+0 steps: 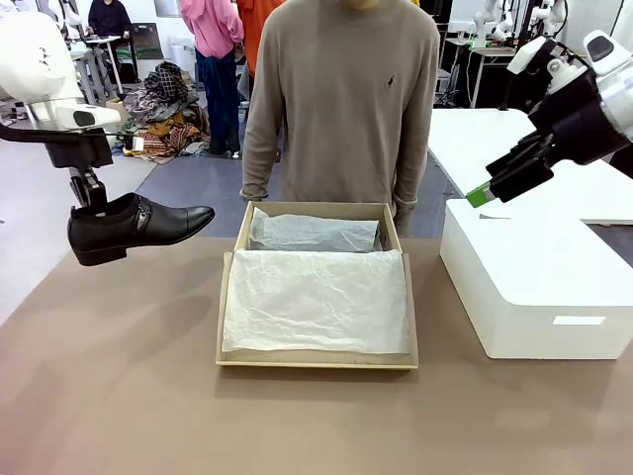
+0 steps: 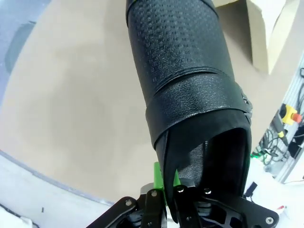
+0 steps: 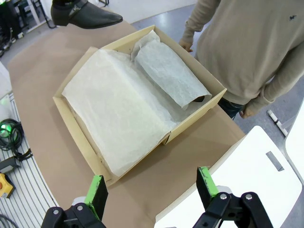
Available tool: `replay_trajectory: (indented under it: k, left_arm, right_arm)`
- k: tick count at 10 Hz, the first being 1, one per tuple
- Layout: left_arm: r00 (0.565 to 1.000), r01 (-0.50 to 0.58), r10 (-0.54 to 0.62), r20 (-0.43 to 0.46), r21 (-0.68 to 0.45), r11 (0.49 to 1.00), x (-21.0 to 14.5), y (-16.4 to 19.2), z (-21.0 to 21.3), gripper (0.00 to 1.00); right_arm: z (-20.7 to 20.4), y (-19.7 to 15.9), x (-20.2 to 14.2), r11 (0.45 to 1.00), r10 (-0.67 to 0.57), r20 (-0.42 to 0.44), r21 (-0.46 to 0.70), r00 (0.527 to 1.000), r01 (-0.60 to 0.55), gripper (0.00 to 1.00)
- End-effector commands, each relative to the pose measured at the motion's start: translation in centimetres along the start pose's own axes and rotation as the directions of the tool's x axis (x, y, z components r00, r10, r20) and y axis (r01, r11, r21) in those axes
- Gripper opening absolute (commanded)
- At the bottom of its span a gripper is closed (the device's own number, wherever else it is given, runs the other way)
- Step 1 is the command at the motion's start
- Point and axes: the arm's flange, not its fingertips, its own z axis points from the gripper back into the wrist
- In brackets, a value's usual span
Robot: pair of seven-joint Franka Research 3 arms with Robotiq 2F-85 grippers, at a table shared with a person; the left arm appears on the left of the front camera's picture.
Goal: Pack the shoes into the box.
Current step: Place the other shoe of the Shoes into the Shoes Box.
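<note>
Shoe (image 1: pixel 138 230) — heel rim, seemingly — pinched by left jaws.

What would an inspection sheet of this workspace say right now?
Surface: brown table, carrying two boxes.
Job's things: one shoe held in the air left of the box; box open, lined with tissue, a tissue-wrapped bundle at its far end.
Clutter: white box right of the box.
Grippers: left gripper shut on the shoe's heel rim; right gripper open above the white box.
Cables: coiled cables beside the table.
Surroundings: person standing at the far side; clothes pile behind.
</note>
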Motion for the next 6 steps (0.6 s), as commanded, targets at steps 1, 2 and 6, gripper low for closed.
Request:
replay_trajectory:
  k: [1, 2, 6]
  left_arm:
    - [0.999, 0.038, -0.037, -0.004, 0.011, 0.999, -0.2, 0.3, -0.2, 0.00]
    - [0.999, 0.038, -0.037, -0.004, 0.011, 0.999, -0.2, 0.3, -0.2, 0.00]
    - [0.992, -0.127, 0.126, 0.020, 0.027, 0.992, 0.3, -0.8, -0.1, 0.00]
  right_arm:
    - [0.0, 0.0, 0.0, 1.000, 0.001, 0.007, -0.001, 1.000, -0.001, 1.00]
    - [0.0, 0.0, 0.0, 1.000, 0.001, 0.007, -0.001, 1.000, -0.001, 1.00]
    - [0.0, 0.0, 0.0, 1.000, 0.001, 0.007, -0.001, 1.000, -0.001, 1.00]
